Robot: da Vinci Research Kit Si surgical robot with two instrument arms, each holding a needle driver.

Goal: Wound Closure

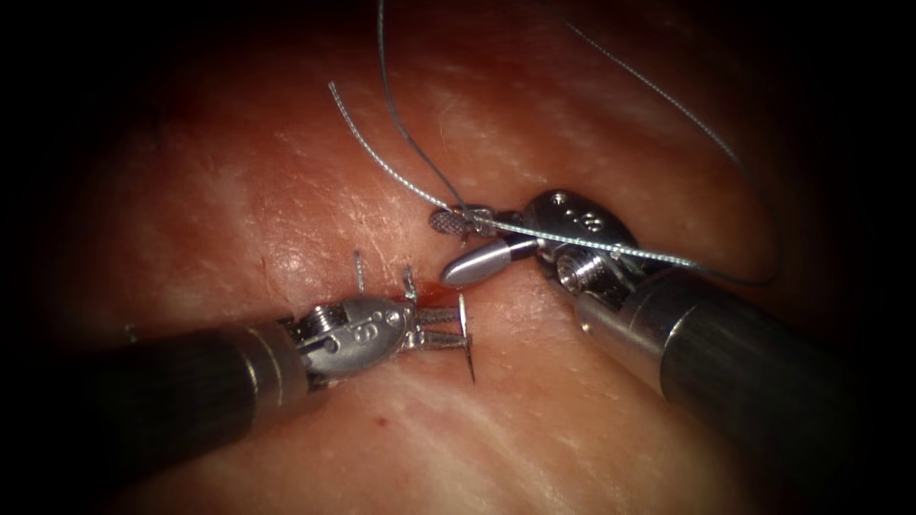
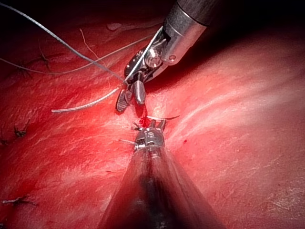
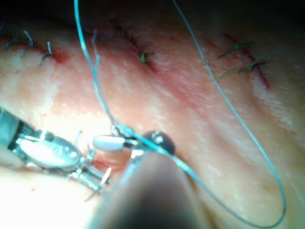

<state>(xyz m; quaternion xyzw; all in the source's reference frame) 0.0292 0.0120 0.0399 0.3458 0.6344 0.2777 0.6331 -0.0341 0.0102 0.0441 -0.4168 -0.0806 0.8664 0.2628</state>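
Note:
The tissue (image 1: pixel 286 191) has a short cut (image 1: pixel 431 285) with red fluid and two short thread ends (image 1: pixel 359 271) standing beside it. My left tool (image 1: pixel 448 329) comes in from the lower left and has its jaws parted at the tip end of the curved needle (image 1: pixel 467 336). The needle (image 2: pixel 162 118) sits just right of the cut, through the tissue with its tip end sticking out. My right tool (image 1: pixel 450 246) hovers just above and to the right of it, jaws open and gripping nothing. The thread (image 1: pixel 382 162) lies across its upper jaw and loops away to the right (image 1: pixel 763 277).
Finished stitches (image 3: pixel 143 57) (image 3: pixel 243 62) (image 3: pixel 43 52) run along the tissue farther off, and more knots (image 2: pixel 19 131) lie by the left tool's side. The long thread loop (image 3: pixel 267 167) hangs beside the right tool's shaft (image 1: pixel 744 372).

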